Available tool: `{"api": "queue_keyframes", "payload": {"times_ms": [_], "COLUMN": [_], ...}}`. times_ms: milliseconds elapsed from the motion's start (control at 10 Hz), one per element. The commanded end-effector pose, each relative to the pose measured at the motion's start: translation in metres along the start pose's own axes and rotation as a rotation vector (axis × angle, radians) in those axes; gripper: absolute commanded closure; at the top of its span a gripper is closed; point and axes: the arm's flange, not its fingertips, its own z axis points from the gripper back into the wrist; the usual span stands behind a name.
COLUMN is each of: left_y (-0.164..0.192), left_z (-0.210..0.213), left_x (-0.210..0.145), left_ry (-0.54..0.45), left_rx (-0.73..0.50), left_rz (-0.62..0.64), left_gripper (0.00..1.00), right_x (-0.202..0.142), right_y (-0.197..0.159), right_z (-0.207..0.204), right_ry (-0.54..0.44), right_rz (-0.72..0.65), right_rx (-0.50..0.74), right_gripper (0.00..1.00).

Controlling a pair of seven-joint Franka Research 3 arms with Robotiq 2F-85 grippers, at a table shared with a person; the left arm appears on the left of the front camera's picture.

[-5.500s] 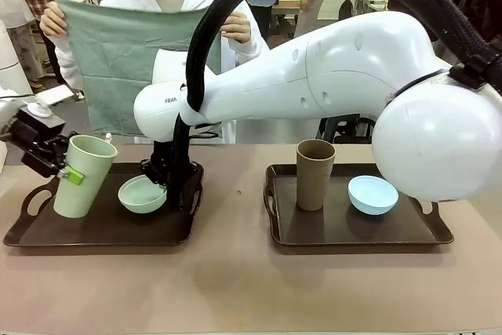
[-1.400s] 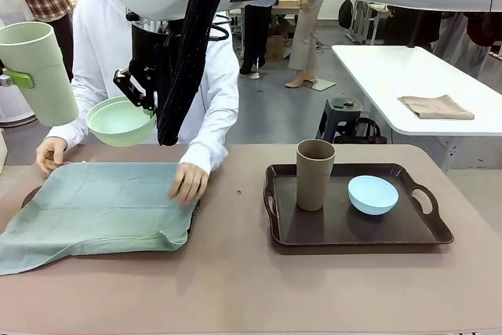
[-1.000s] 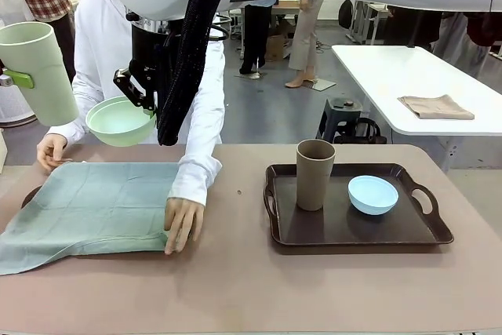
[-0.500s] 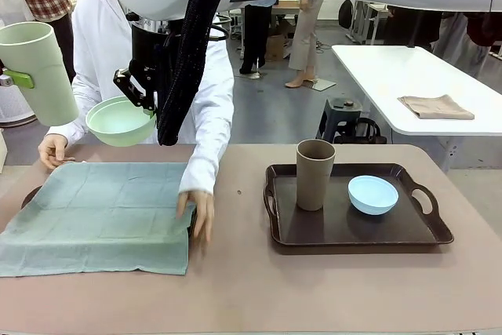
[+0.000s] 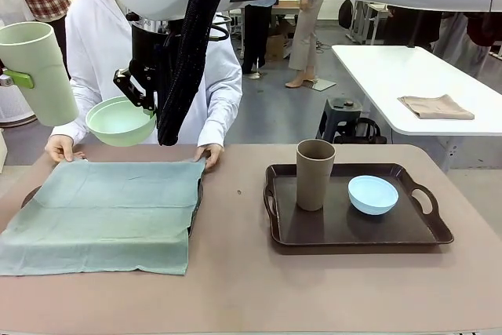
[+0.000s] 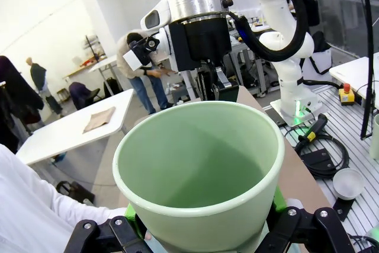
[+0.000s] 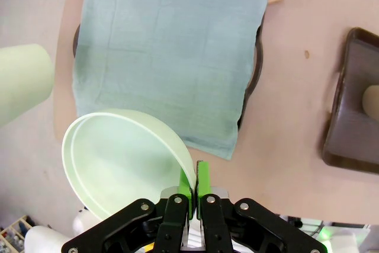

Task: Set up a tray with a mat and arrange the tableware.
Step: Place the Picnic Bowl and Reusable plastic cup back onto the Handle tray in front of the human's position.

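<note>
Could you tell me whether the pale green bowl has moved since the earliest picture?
Yes: the bowl rose off the left tray and now hangs higher than the brown tumbler.

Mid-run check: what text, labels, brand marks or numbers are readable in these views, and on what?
No readable text anywhere: none.
The pale green tumbler, pale green bowl, brown tumbler, light blue bowl, green mat and dark tray are plain, with no marks.
Any print on the red stop button is too small to read.
</note>
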Motion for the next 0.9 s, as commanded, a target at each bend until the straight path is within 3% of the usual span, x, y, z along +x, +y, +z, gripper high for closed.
{"api": "queue_keyframes", "payload": {"times_ms": [0, 700, 800], "left_y": [0.001, 0.001, 0.0], "left_z": [-0.0008, -0.0008, 0.0], "left_x": [0.0026, 0.0026, 0.0], "left_ry": [0.007, 0.007, 0.0], "left_rx": [0.003, 0.003, 0.0], "left_rz": [-0.018, -0.018, 0.0], "left_gripper": [0.84, 0.84, 0.08], "right_x": [0.0004, 0.0004, 0.0], "right_y": [0.0, 0.0, 0.0], "right_z": [-0.0001, -0.0001, 0.0], "right_ry": [-0.007, -0.007, 0.0], "right_rz": [0.007, 0.007, 0.0], "right_rx": [-0.005, -0.005, 0.0], "right_gripper": [1.0, 1.0, 0.96]}}
